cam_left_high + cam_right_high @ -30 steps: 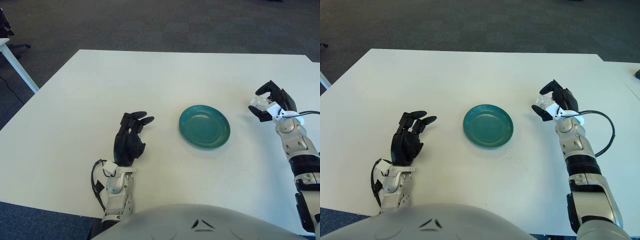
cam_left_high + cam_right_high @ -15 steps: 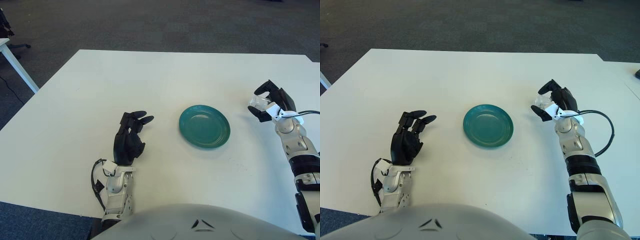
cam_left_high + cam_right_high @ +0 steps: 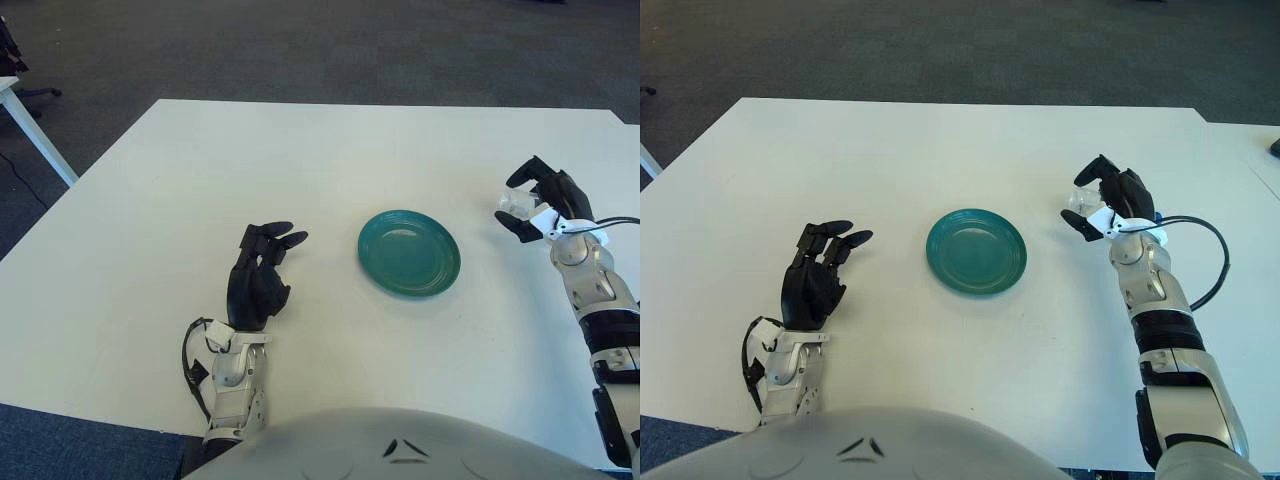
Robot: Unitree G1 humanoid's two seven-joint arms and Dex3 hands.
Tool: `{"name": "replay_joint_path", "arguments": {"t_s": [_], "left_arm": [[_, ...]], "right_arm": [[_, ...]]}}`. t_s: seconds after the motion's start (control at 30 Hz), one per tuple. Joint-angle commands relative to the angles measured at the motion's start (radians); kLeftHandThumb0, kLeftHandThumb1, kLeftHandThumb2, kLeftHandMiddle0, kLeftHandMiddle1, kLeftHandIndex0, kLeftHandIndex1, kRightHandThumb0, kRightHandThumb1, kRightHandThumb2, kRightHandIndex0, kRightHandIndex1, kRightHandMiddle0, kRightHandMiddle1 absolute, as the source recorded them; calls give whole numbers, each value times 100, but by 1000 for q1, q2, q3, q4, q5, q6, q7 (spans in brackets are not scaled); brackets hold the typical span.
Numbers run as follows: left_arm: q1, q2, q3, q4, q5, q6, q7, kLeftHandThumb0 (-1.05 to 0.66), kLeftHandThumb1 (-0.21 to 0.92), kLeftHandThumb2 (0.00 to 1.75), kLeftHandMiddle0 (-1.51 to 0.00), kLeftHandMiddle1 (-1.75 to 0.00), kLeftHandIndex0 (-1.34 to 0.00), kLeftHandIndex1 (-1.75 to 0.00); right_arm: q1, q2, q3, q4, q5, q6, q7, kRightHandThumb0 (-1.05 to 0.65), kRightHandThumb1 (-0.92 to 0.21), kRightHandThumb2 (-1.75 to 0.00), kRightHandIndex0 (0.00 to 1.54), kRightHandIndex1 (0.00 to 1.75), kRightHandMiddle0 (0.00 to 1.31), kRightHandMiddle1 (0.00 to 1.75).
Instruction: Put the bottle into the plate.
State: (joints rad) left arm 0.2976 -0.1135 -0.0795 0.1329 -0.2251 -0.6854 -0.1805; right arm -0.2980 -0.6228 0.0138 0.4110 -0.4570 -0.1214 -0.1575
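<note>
Left eye view: your right hand [image 3: 540,200] is curled around the small clear bottle [image 3: 512,204], which sticks out on the side facing the plate [image 3: 409,252]. The teal plate sits on the white table [image 3: 300,160], well apart from that hand, toward the robot's left and slightly nearer the body. I can't tell if the bottle is touching the table or just clear of it. Right eye view: same grip; the bottle [image 3: 1078,204] is pinched between the dark fingers [image 3: 1098,168], and the plate [image 3: 976,250] is empty. Your left hand [image 3: 818,275] shows to the left of the plate, fingers loosely spread, holding nothing. Step looks like grasp done, transport pending. Next move: lift, carry the bottle across over the plate centre, lower, then release.
</note>
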Motion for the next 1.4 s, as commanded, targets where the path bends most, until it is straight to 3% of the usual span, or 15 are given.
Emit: {"name": "replay_joint_path", "arguments": {"t_s": [0.0, 0.77, 1.2, 1.37], "left_arm": [[39, -38, 9, 104, -23, -7, -4, -60, 92, 81, -50, -86, -22, -119], [37, -32, 15, 98, -31, 0, -9, -60, 92, 81, -50, -86, -22, -119], [43, -32, 12, 88, -30, 2, -8, -60, 92, 81, -50, -86, -22, -119], [45, -34, 9, 84, -26, 3, -5, -60, 92, 81, -50, -86, -22, -119]], "right_arm": [[-56, -42, 1, -71, -28, 10, 31, -54, -14, -154, 123, 175, 75, 175], [-90, -55, 18, -234, -104, 78, 105, -55, -12, -156, 125, 175, 77, 175], [-93, 14, 87, -323, -142, 127, 146, -56, -10, -158, 124, 175, 79, 175], [-103, 38, 124, -318, -171, 107, 128, -57, -10, -158, 124, 175, 79, 175]]}}
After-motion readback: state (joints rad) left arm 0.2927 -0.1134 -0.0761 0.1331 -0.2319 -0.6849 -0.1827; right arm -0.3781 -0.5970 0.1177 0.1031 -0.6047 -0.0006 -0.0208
